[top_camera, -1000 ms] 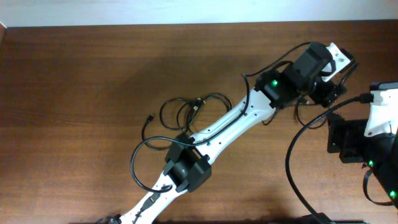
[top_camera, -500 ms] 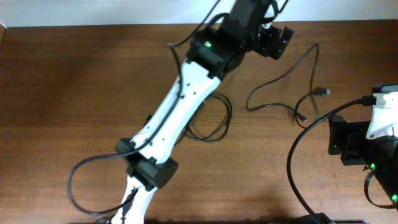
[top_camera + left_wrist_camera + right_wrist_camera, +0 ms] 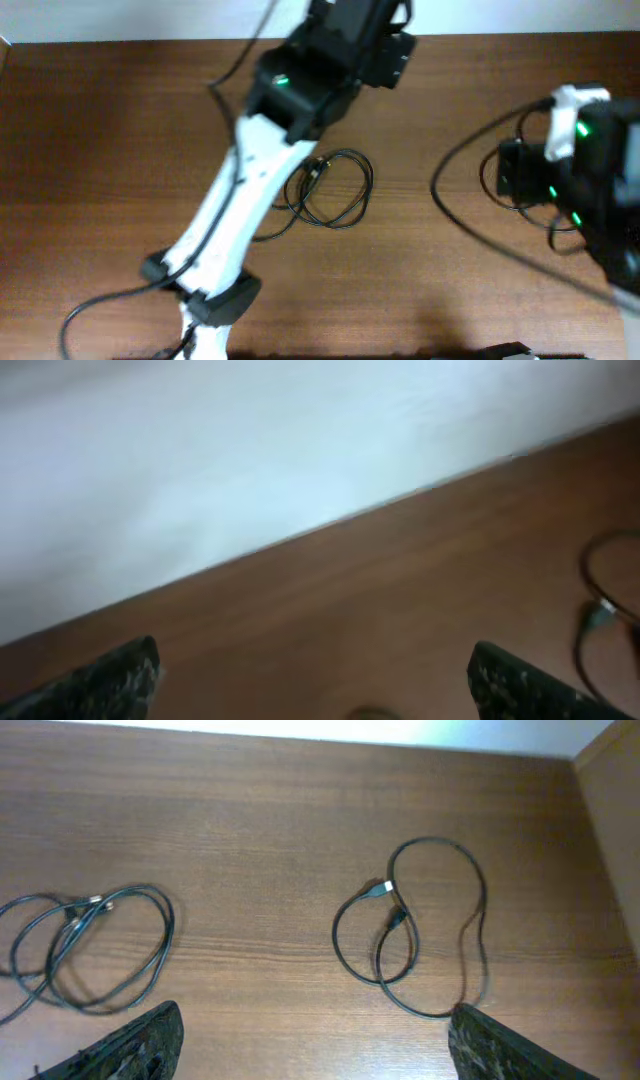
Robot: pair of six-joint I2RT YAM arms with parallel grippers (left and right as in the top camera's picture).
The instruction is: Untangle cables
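Observation:
A black cable coil (image 3: 335, 190) lies mid-table beside my left arm; it also shows at the left of the right wrist view (image 3: 90, 945). A second black cable loop with silver plugs (image 3: 420, 930) lies apart from it on the right, mostly hidden under my right arm in the overhead view (image 3: 553, 238). My left gripper (image 3: 388, 55) is open and empty by the table's far edge, its fingers wide apart in the left wrist view (image 3: 315, 690). My right gripper (image 3: 320, 1050) is open and empty, above the cable loop on the right.
A white wall (image 3: 250, 450) runs along the far edge of the wooden table (image 3: 120, 150). A piece of cable (image 3: 600, 620) shows at the right edge of the left wrist view. My right arm's own thick black lead (image 3: 470, 215) curves across the table's right part.
My left arm has swung from the right side to the far middle edge, leaving a cable on the right. My right arm has moved in over that cable.

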